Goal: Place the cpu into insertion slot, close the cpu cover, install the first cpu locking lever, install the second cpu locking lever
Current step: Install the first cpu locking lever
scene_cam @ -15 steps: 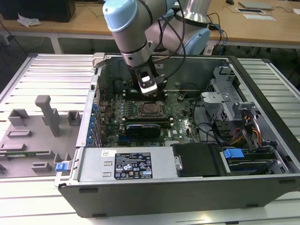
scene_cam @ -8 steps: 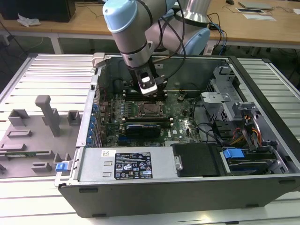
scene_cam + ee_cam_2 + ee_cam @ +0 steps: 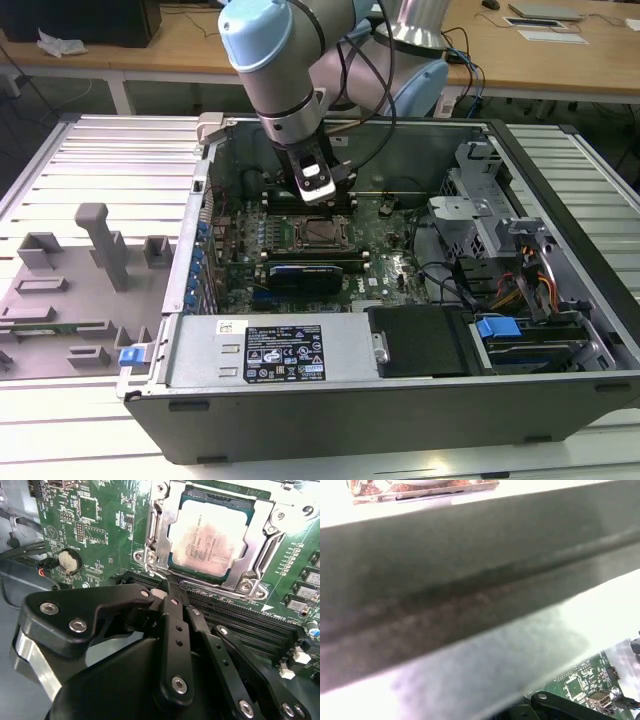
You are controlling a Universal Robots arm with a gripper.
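In the second wrist view the cpu (image 3: 210,535), a flat silver-grey square, lies in the insertion slot on the green board (image 3: 95,525). The cpu cover (image 3: 158,535), a silver metal frame, lies flat around it. I cannot tell how the locking levers stand. My gripper (image 3: 167,587) is shut with nothing between its black fingers. Its tip hovers just off the socket's edge, over the long memory slots (image 3: 240,622). In the exterior view the gripper (image 3: 318,192) hangs inside the open computer case, just above and behind the insertion slot (image 3: 320,236).
The case walls (image 3: 350,135) enclose the board. A long black card (image 3: 305,272) lies in front of the socket, with the silver power supply (image 3: 270,350) nearer still. A drive cage (image 3: 480,215) and cables stand at the exterior view's right. Grey fixtures (image 3: 100,240) stand outside the case.
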